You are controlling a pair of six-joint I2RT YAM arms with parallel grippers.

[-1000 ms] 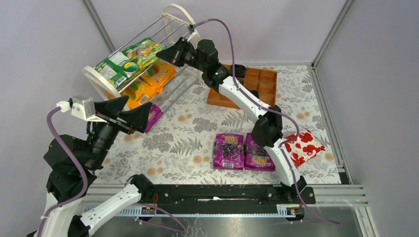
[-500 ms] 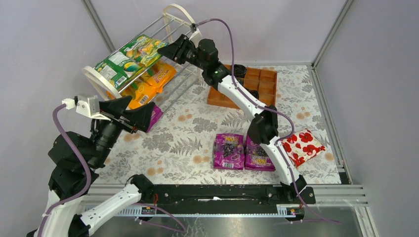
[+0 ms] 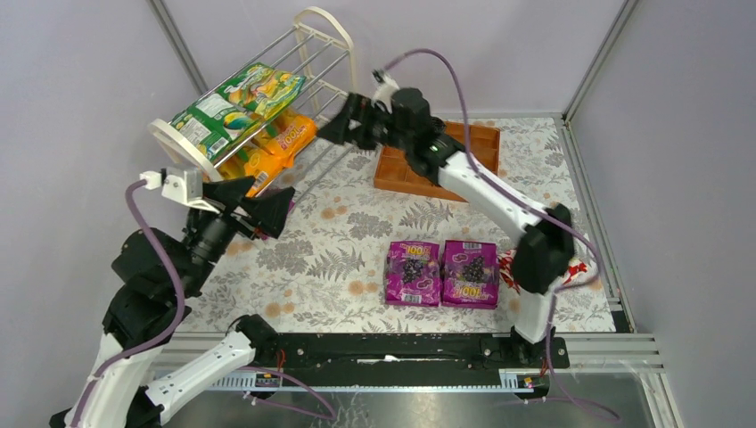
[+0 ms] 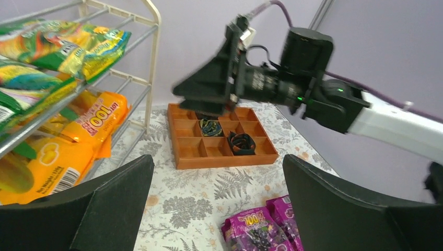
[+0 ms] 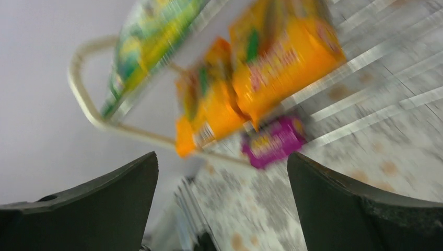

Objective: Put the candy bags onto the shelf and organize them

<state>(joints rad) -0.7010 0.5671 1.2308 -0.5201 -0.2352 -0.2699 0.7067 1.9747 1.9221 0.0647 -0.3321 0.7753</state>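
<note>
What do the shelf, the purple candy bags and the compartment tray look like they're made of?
The shelf: smooth cream end frames, probably plastic or painted metal; thin shiny silver rods, likely metal. The purple candy bags: glossy printed film, probably plastic, catching light. The compartment tray: matte orange-brown, seemingly wood, though no grain is discernible.

Orange candy bags (image 4: 78, 130) on shelf (image 4: 153, 63) at L, R end effector (image 4: 183, 94) near wooden tray (image 4: 224, 161).

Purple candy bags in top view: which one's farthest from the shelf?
The right-hand purple bag of the flat pair on the table, beside the right arm; its twin lies just left, nearer the shelf.
</note>
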